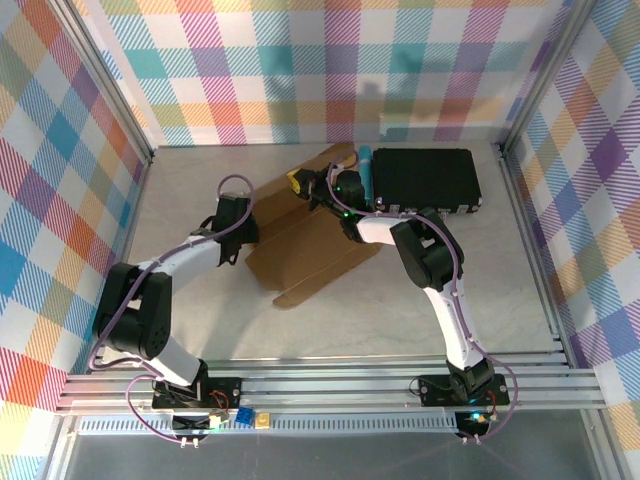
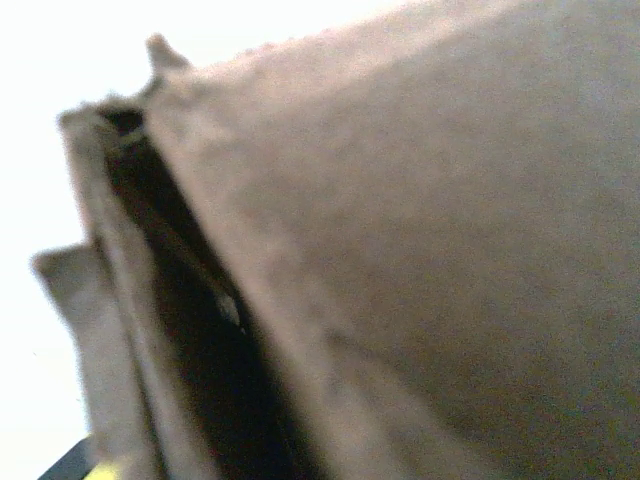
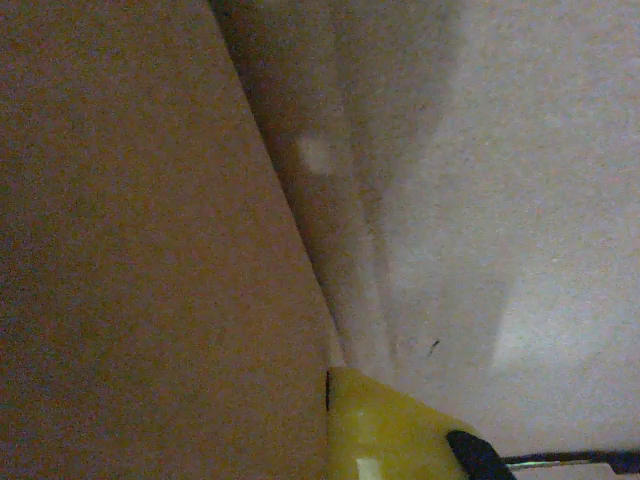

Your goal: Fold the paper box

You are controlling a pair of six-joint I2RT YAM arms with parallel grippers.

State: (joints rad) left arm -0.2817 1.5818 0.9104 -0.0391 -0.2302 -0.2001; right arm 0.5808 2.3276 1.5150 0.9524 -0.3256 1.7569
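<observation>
The paper box [image 1: 300,250] lies partly folded in the middle of the table, brown corrugated cardboard with its panels angled up toward the back. My left gripper [image 1: 243,225] is at the box's left edge. In the left wrist view, blurred layers of the box [image 2: 450,250] sit so close that the jaws are hidden. My right gripper [image 1: 305,183] is at the box's far upper flap. In the right wrist view, one yellow finger [image 3: 390,430] presses against a panel of the box [image 3: 130,250], which covers the other finger, so this gripper is shut on the panel.
A black rectangular case [image 1: 425,180] lies at the back right, with a blue cylinder [image 1: 366,165] along its left end, close behind the right gripper. Plaid walls enclose the table on three sides. Pale tabletop [image 3: 540,200] shows beside the held panel.
</observation>
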